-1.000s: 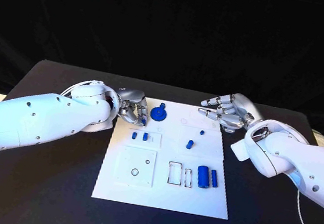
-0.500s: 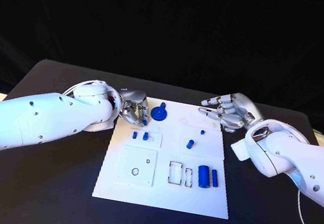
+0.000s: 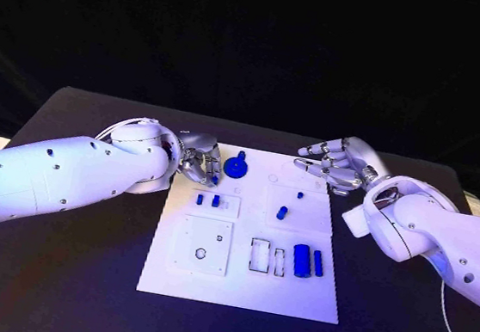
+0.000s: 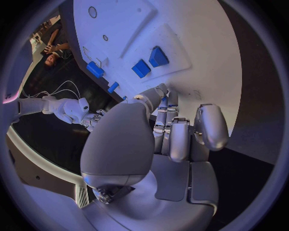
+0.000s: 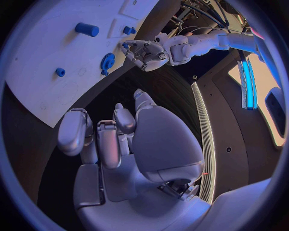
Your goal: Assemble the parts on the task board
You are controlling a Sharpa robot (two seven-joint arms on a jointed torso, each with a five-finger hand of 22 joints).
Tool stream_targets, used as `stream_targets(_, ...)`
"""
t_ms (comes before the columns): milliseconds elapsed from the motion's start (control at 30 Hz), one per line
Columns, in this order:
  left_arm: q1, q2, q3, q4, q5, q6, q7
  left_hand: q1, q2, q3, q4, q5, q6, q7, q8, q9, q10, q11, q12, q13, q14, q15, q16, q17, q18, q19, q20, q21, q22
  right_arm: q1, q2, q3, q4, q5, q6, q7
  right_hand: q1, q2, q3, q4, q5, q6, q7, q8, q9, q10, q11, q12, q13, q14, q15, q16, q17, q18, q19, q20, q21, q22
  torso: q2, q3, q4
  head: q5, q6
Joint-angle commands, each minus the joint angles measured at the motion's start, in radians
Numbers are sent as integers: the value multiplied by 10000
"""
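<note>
Board: task board [image 3: 240, 293], white, lies flat mid-tabletop [image 3: 42, 288] between the two arms.
Gear: blue toothed wheel [image 3: 236, 167] sits at the board's far edge, just beside the left hand.
Small parts: two short blue pieces [image 3: 208, 200] stand side by side left of centre; a blue peg [image 3: 282, 214] and a smaller blue stub [image 3: 299, 197] stand right of centre.
Cylinders: thick blue cylinder [image 3: 300, 259] and thinner blue rod [image 3: 317, 264] lie parallel near the board's right edge, next to an open rectangular slot [image 3: 258, 256].
Left hand: left hand [image 3: 200, 162] at the board's far left corner, fingers curled inward, a small blue piece held at the fingertips.
Right hand: right hand [image 3: 338, 167] at the board's far right corner, fingers loosely bent and apart, holding nothing.
</note>
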Motion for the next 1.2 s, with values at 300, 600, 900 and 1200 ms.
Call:
stream_targets(300, -30, 7, -55, 49, -31, 402, -125, -223, -47, 7, 51, -46, 74, 19, -34, -25, 111, 14, -105, -1, 420, 4, -52, -39, -196, 31, -3, -21, 391, -5, 0, 0, 12, -36, 163, 66, -20, 92, -46, -1, 62, -28, -22, 49, 16, -65, -27, -51, -14, 613, 37, -58, 813, 205, -50, 3, -40, -8, -4, -1, 1, 10, -45)
stream_targets(600, -31, -11, -62, 98, -63, 379, -128, -219, -47, 11, 44, -44, 81, 14, -35, -26, 118, 10, -110, 0, 420, 2, -54, -44, -195, 30, -3, -25, 390, -5, -1, 0, 4, -36, 181, 59, -20, 92, -46, -1, 62, -28, -22, 49, 16, -65, -27, -51, -14, 613, 37, -58, 813, 205, -50, 3, -40, -8, -7, -1, -2, 16, -52)
stream_targets(900, -31, -17, -64, 88, -69, 361, -227, -340, -153, 66, 26, -31, -279, 214, -353, -183, -132, 175, -441, -69, 409, 119, -66, -105, -197, 2, 62, -84, 384, -5, 0, 0, -6, -36, 183, 55, -20, 92, -46, -1, 62, -28, -22, 49, 16, -65, -27, -51, -14, 613, 37, -58, 813, 205, -50, 3, -40, -8, -1, 2, -3, 16, -55)
stream_targets(1200, -31, -32, -64, 57, -70, 381, -306, -420, -283, 182, 8, -31, -886, 438, -830, -470, -225, 353, -695, -111, 387, 267, -71, -179, -190, -30, 194, -152, 377, -5, 6, 0, -25, -36, 193, 46, -16, 112, -62, 6, 67, -21, -23, 53, 17, -78, -27, -75, -41, 608, 36, -78, 788, 209, -57, 2, -58, -33, -7, 1, 1, 26, -65)
